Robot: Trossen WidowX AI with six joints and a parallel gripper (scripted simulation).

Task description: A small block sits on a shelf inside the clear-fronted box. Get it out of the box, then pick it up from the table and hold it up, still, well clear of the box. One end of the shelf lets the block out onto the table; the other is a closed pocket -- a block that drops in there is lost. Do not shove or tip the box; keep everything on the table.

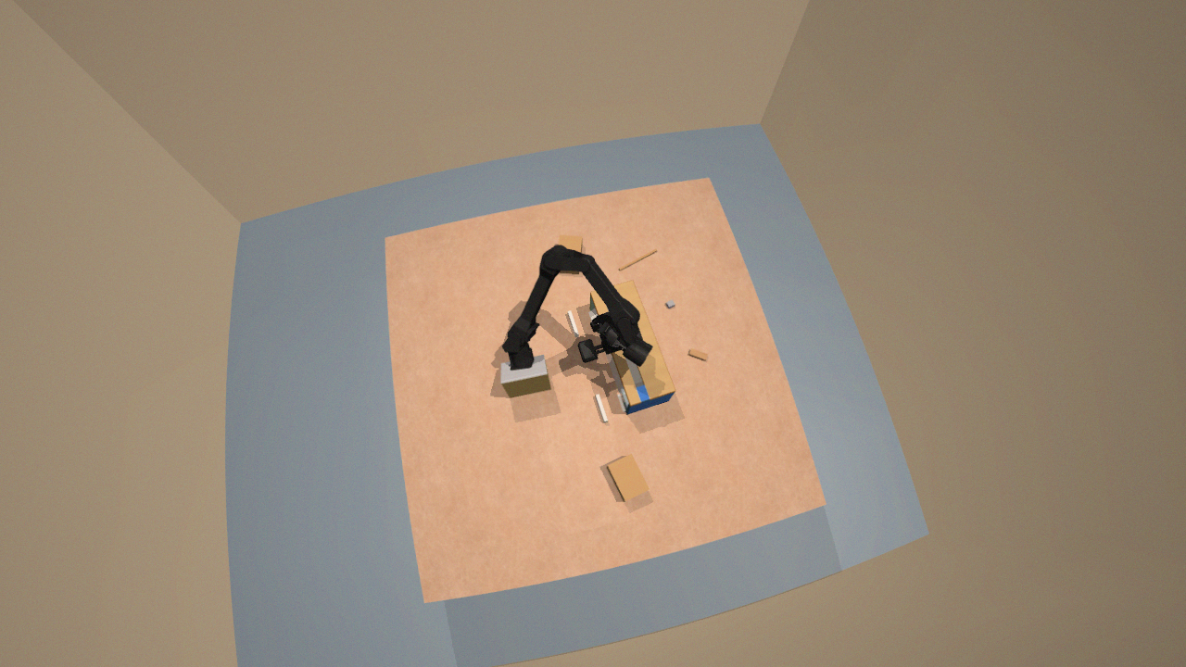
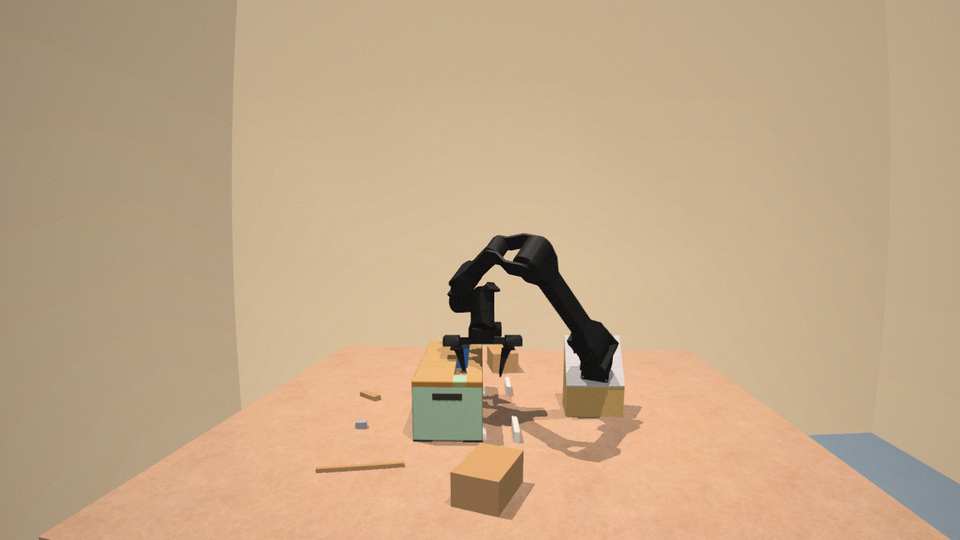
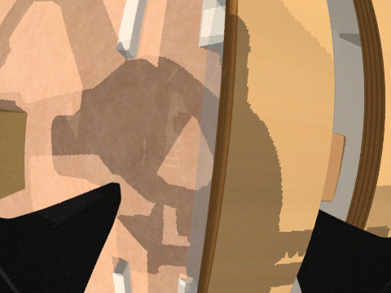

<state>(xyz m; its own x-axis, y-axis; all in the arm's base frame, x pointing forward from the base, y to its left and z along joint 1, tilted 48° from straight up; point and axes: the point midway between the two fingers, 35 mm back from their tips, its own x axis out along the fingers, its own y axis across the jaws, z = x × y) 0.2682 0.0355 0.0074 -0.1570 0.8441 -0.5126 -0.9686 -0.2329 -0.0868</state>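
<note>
Claw [image 1: 611,352] [image 2: 481,373] [image 3: 201,198] open, gripping nothing, you straddle the clear front of the box [image 1: 657,357] [image 2: 448,416] [image 3: 265,122]: one finger at the roof slot, the other outside. The orange-tan block [image 3: 334,171], apparently your target, shows inside through that slot, just beside the inner fingertip; whether they touch, you cannot tell.

The step looks like a push along the shelf. Settle first which end lets the block out; blue marks the end towards the surface's [image 1: 498,514] [image 2: 671,469] [image 3: 41,53] bottom edge in the top view, pale green the opposite end, but neither confirms the exit. Lower straight, keep the inner finger off the slot's sides and the outer one off the front, then nudge slowly, squarely behind the block. A push the wrong way could lose it in the pocket; a sideways rub could shift the box.

Beyond, two white strips [image 1: 572,322] [image 2: 516,429] [image 3: 131,26] lie before the box, within your outer finger's likely path if you descend far.
</note>
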